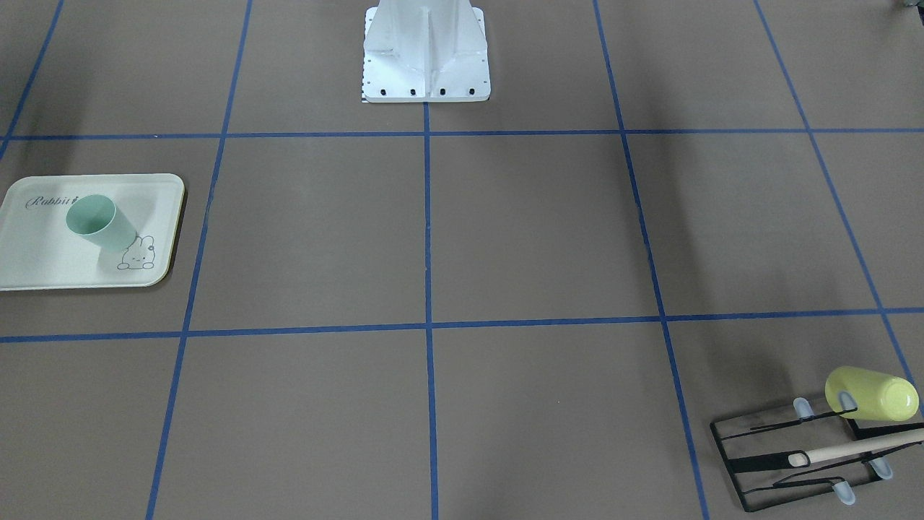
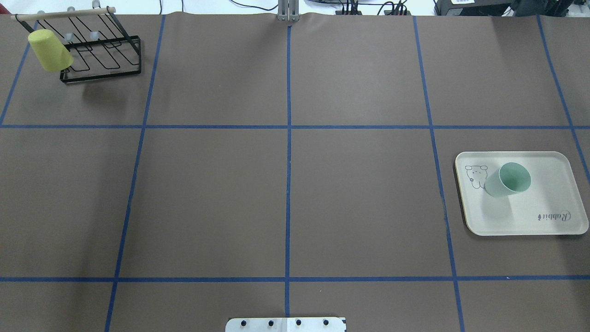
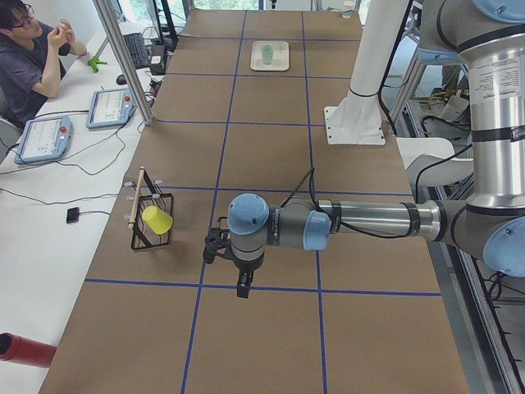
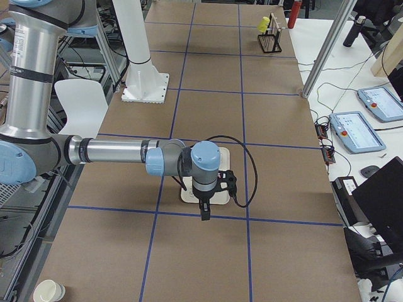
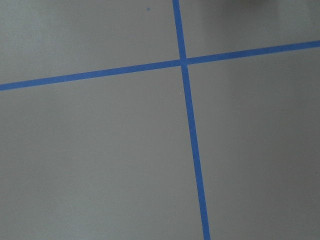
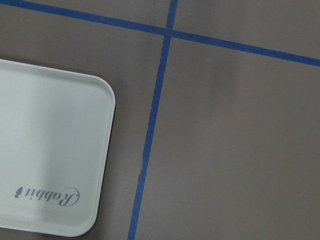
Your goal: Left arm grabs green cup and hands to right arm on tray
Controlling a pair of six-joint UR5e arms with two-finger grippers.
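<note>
The green cup (image 2: 507,180) stands upright, mouth up, on the tray (image 2: 544,198), just beside the small bunny drawing (image 2: 474,175) and well apart from the "Rabbit" script at the opposite corner. The tray lies flat on the brown tabletop (image 2: 207,193), at the end on the robot's right.

In the right-side view the right arm (image 4: 113,151) reaches out level above the tray, with its wrist turned down. The right jaws point straight at the tabletop over the tray's near edge, and the wrist hides the cup from that camera. Whether the right jaws are spread or pressed together cannot be told. The right wrist camera looks down on the tray's script corner and the blue tape lines (image 6: 150,130) beside it.

The left arm (image 3: 369,217) hangs over bare tabletop at the other end. The left jaws point down near the black wire rack (image 3: 152,238), which carries a yellow-green cup (image 3: 157,219). They are far from the green cup, nearly the whole tabletop away, and their state cannot be told either.
</note>
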